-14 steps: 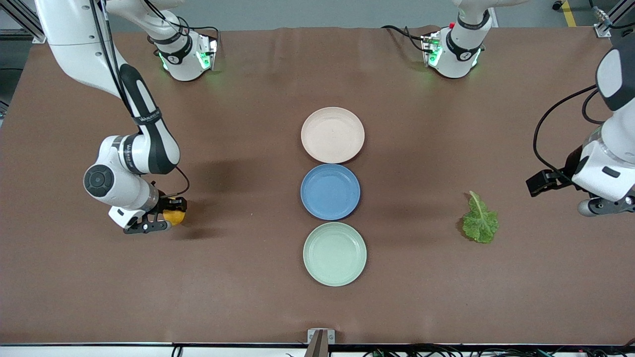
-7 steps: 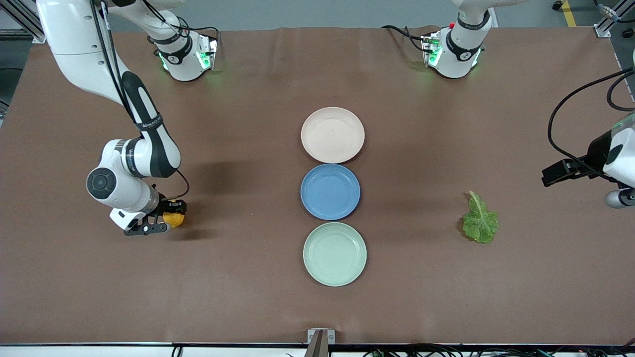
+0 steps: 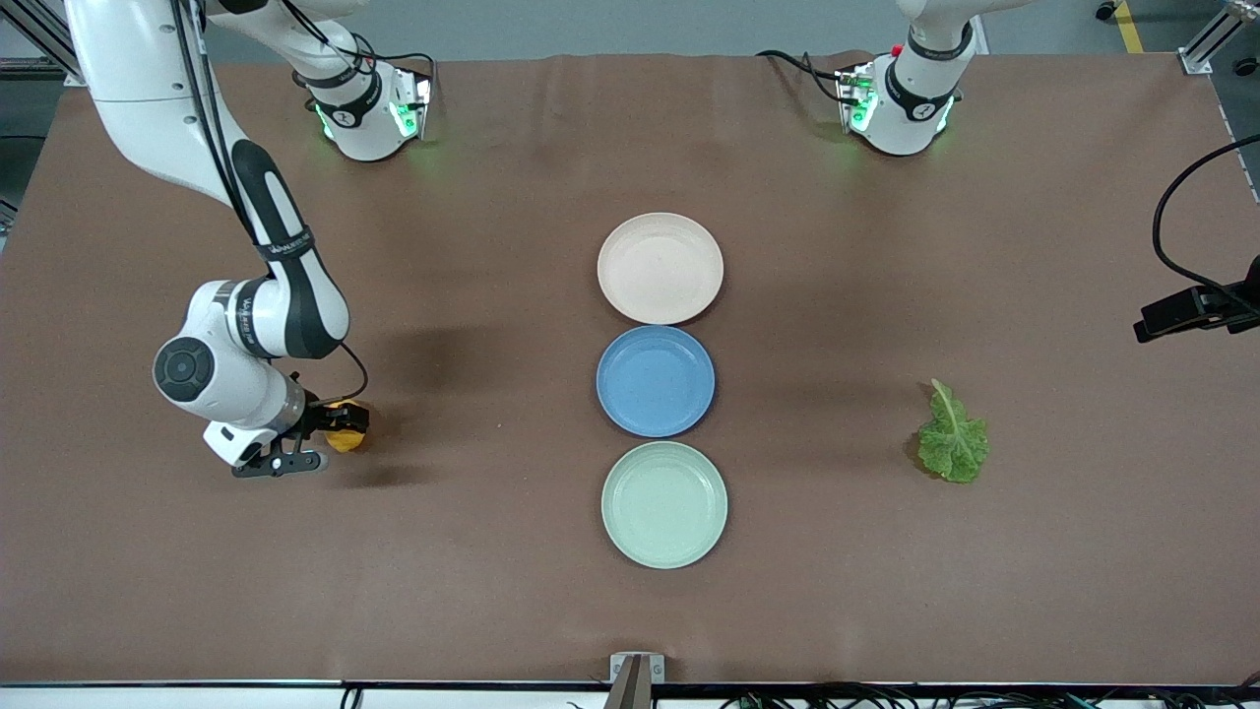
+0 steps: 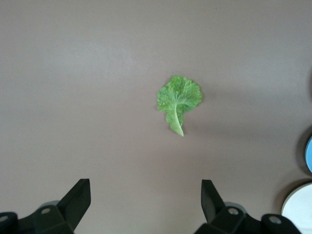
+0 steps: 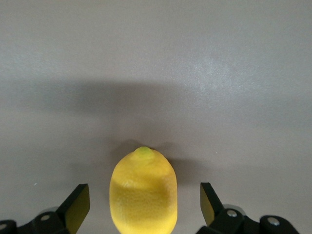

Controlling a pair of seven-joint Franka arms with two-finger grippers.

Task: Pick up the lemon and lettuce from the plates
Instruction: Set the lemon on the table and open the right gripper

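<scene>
The lemon lies on the brown table toward the right arm's end, off the plates. My right gripper is open around it. In the right wrist view the lemon sits between the fingers with a gap on each side. The lettuce lies flat on the table toward the left arm's end. My left gripper is open and empty, high over the table, with the lettuce ahead of it. The beige-pink plate and the mint green plate stand bare in the middle.
A blue plate sits between the two other plates in one line. Of the left arm's hand end only a black part and a cable show at the front view's edge. The arm bases stand along the table's robot-side edge.
The left arm has drawn away from the lettuce toward its end of the table, almost out of the front view. The right arm has shifted slightly; the lemon stays on the table.
</scene>
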